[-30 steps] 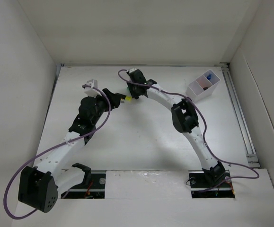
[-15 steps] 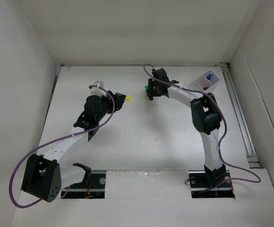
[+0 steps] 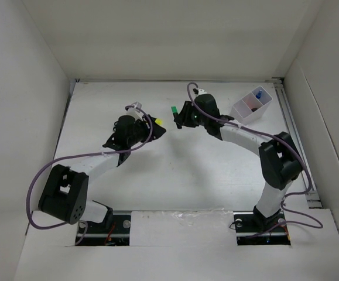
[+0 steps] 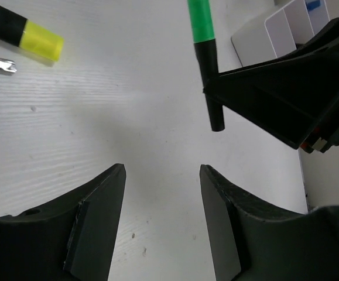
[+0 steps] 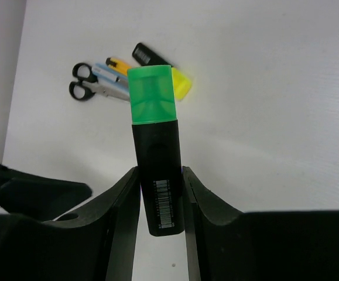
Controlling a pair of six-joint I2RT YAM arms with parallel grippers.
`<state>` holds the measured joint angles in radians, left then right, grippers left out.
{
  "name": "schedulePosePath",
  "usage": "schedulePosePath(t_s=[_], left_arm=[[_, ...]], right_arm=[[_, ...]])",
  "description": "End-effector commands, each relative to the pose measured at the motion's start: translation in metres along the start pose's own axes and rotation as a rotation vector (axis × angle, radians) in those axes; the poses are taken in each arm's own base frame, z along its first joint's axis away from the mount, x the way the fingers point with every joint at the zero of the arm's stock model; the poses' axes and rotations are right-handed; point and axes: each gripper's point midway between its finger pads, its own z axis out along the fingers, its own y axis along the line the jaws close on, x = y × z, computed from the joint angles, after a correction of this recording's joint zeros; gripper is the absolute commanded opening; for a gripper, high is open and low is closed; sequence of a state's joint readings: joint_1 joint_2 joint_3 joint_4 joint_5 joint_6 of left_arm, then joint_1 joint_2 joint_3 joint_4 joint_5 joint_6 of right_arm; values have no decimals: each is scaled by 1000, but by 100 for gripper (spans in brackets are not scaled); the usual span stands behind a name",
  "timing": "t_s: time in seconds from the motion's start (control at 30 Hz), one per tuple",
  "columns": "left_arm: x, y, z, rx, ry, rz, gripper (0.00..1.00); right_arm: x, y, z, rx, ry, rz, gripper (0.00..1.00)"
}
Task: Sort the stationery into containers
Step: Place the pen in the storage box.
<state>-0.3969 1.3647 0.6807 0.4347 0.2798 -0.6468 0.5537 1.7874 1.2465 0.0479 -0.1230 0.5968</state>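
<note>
The green highlighter (image 5: 153, 146) is clamped in the right gripper (image 5: 159, 196) above the table (image 5: 263, 88), well apart from the white box (image 3: 245, 116), which holds a few items. A yellow highlighter (image 5: 181, 86) and scissors (image 5: 90, 85) lie unsorted; the left gripper (image 4: 162, 175) gapes empty.

We count two highlighters: one green-capped highlighter (image 5: 156, 146) and one yellow-capped highlighter (image 5: 180, 85). We see one pair of scissors (image 5: 82, 82) and, just beside it, one thin orange-yellow pen (image 5: 120, 64), partly hidden. We find one white box (image 3: 243, 115). Inside it we make out one blue item (image 3: 257, 95) and one reddish item (image 3: 250, 105). We cannot count its compartments for certain.
</note>
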Motion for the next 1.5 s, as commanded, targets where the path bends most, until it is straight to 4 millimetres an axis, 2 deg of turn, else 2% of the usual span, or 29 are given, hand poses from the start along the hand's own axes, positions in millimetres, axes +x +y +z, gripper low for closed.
schedulePosePath(t_s=[0.0,0.07,0.2,0.23,0.37,0.47,0.5,0.53,0.57,0.6,0.73,0.83,0.93,1.03,1.13,1.23,1.33,1.37,1.47], left_arm=[[-20,-42,-1,161,-45,20,50],[-19,-41,-1,163,-46,11,50],[-17,-35,0,148,-64,1,46],[-17,-35,0,148,-64,-8,42],[-19,-34,0,146,-79,-17,41],[-19,-24,3,104,-95,-35,38],[-17,-23,3,97,-87,-38,38],[-18,-16,4,64,-100,-52,35],[-23,-18,2,61,-120,-51,33],[-19,-10,2,30,-114,-57,32],[-21,-2,-2,-17,-137,-72,31],[-24,-2,-2,-23,-143,-81,35],[-19,3,0,-41,-125,-86,41],[-15,-2,4,-9,-100,-84,42],[-13,-7,5,27,-91,-88,31],[-16,-12,5,51,-101,-83,24],[-12,-11,7,52,-86,-84,19],[-11,-12,7,59,-78,-84,14],[-10,-13,6,65,-72,-73,7]], right_arm=[[0,40,-7,-114,-32,-9,2],[3,49,-10,-125,-34,-17,2],[28,64,-10,-149,12,-38,2],[31,67,-11,-156,17,-42,2],[45,76,-11,-157,31,-57,2],[51,85,-14,-179,35,-67,2],[47,87,-17,-177,20,-67,2],[54,86,-17,-171,29,-71,2],[53,85,-16,-164,23,-71,2],[51,89,-19,-166,13,-74,2],[49,92,-23,-165,-13,-67,2],[47,93,-25,-172,-21,-67,2],[44,92,-27,-166,-38,-66,2],[47,104,-32,-211,-24,-63,2],[53,114,-34,-238,-13,-71,2],[60,109,-28,-225,4,-63,2],[58,117,-30,-262,1,-45,2],[55,120,-30,-272,-11,-45,2],[55,120,-30,-272,-10,-34,4]])
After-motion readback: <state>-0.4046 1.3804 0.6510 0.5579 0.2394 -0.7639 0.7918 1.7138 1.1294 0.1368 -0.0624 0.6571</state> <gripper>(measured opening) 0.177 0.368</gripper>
